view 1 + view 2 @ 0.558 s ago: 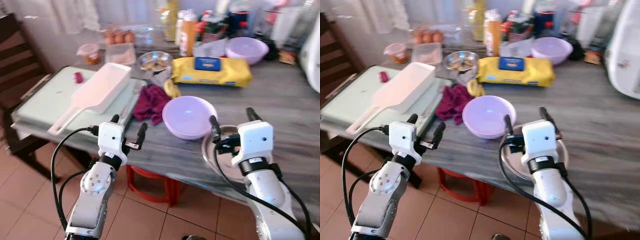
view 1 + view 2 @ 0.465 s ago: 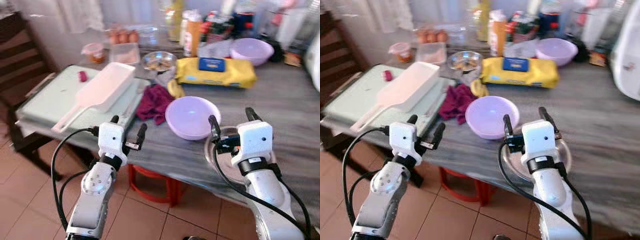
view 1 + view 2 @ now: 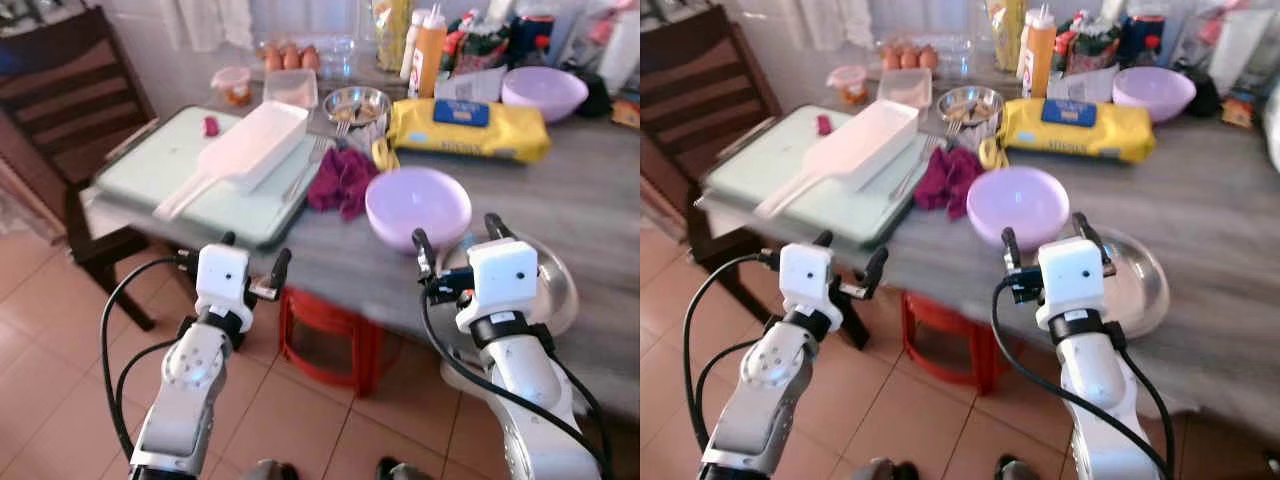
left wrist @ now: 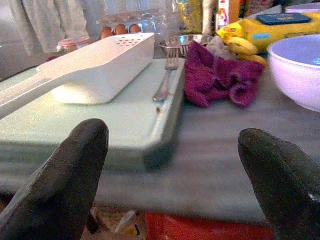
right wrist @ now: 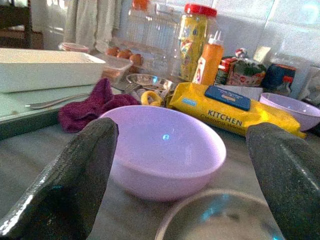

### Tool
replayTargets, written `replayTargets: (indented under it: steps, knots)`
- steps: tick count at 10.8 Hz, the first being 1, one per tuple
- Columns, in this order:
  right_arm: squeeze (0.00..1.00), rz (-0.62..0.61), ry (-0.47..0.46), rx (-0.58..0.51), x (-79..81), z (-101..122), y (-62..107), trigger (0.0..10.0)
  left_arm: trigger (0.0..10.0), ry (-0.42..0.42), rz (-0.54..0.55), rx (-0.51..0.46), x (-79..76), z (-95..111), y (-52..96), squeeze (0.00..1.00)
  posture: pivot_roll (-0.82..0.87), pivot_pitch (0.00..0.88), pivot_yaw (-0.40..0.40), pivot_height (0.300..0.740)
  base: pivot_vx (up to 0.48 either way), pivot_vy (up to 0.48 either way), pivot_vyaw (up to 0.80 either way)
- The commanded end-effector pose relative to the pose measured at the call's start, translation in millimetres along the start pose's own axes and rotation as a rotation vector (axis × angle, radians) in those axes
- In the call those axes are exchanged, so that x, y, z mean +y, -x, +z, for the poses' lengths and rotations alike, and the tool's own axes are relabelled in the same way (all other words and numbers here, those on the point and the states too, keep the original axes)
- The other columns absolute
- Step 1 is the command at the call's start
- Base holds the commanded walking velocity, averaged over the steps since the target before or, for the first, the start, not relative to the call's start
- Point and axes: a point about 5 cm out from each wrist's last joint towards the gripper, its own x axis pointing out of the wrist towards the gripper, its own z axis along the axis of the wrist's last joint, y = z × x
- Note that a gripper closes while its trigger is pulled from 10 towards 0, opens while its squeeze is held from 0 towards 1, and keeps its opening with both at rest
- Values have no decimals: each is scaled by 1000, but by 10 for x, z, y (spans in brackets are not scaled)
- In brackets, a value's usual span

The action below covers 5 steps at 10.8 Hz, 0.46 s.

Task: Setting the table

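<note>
A lilac bowl (image 3: 418, 205) stands near the front edge of the grey table (image 3: 590, 190), with a steel plate (image 3: 555, 285) just to its right. My right gripper (image 3: 456, 232) is open in front of the bowl and plate, at the table's edge. A fork (image 4: 167, 80) lies on the right side of a pale green tray (image 3: 150, 175), beside a long white scoop (image 3: 245, 155). My left gripper (image 3: 256, 250) is open, lower and short of the table edge, facing the tray. A maroon cloth (image 3: 342, 180) lies between the tray and the bowl.
A yellow kitchen-wipes pack (image 3: 470, 128), a second lilac bowl (image 3: 543, 92), a small steel bowl (image 3: 357, 103), bottles and eggs crowd the table's back. A dark wooden chair (image 3: 70, 100) stands at the left. A red stool (image 3: 330, 335) sits under the table on the tiled floor.
The whole picture has shifted: the camera has drawn back from the table and shows more floor and the chair. Both grippers keep the same open pose.
</note>
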Motion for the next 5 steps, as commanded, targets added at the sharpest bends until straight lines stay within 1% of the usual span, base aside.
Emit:
replayTargets:
  steps: [1,5]
  knots:
    - [0,4,5,-12,6,16,-6,10000,10000,-11,-11,14,-14,-19,16,0,-83,94,77,740,-300,0,0]
    - [0,-20,-5,-7,-35,4,-32,10000,10000,-17,-28,16,-36,-16,18,0,-84,96,82,740,-305,0,0]
